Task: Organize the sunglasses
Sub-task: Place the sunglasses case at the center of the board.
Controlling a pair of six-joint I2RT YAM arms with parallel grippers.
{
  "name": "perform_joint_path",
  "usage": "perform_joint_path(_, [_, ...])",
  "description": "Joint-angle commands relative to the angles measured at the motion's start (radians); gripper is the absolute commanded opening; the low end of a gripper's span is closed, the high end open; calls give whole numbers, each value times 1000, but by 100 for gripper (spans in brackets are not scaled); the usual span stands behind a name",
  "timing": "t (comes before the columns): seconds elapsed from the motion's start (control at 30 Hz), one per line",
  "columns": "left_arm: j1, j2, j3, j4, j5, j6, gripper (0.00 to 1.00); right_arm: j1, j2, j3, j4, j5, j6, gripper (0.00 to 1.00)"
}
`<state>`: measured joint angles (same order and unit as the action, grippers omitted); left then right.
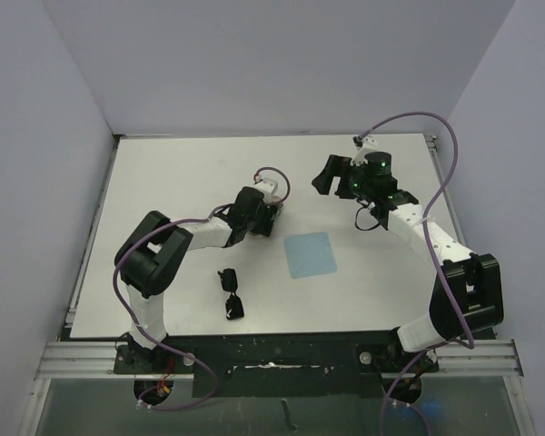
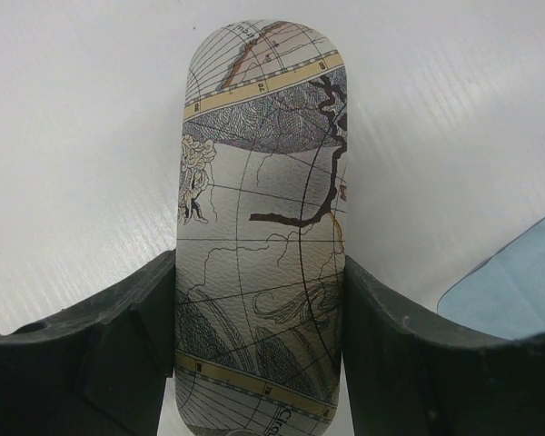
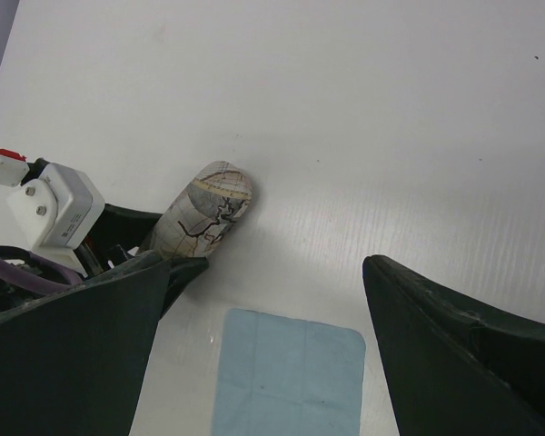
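Observation:
The sunglasses [image 1: 232, 293], black with dark lenses, lie folded on the table near the front left, apart from both grippers. My left gripper [image 1: 271, 216] sits at mid-table. Its jaws press both long sides of the oval map-patterned case [image 2: 259, 227], which lies on the table. The same case [image 3: 204, 218] shows in the right wrist view, sticking out of the left gripper [image 3: 132, 241]. My right gripper [image 1: 333, 178] hangs above the table at the back right, open wide with nothing between its fingers [image 3: 454, 336].
A light blue square cloth [image 1: 309, 254] lies flat just right of the left gripper and in front of the right one; its corner [image 2: 518, 291] shows beside the right finger. Grey walls close off the table's left, back and right sides.

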<state>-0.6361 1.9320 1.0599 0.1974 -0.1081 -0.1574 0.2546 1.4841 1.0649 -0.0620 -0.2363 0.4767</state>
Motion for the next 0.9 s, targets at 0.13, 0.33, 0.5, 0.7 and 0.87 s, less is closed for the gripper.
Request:
perform_joint_path(0.13, [-8,15,8,42,-6,-16,66,-6,-17,0,25,5,9,92])
perform_joint_path(0.33, [-10,10,5,45,-26,-18,67,-7,-17,-3,26,7,10,92])
perform_joint_path(0.5, [-10,-19,17,26,-61,-20,67,-7,-7,-2,25,8,1,93])
perform_joint_path(0.7, [-10,-96,29,-1,-145,-34,67,-5,41,4,18,33,-16,92])
perform_joint_path(0.87, [-11,-143,21,-13,-156,-23,68,5,68,14,19,35,-15,92])
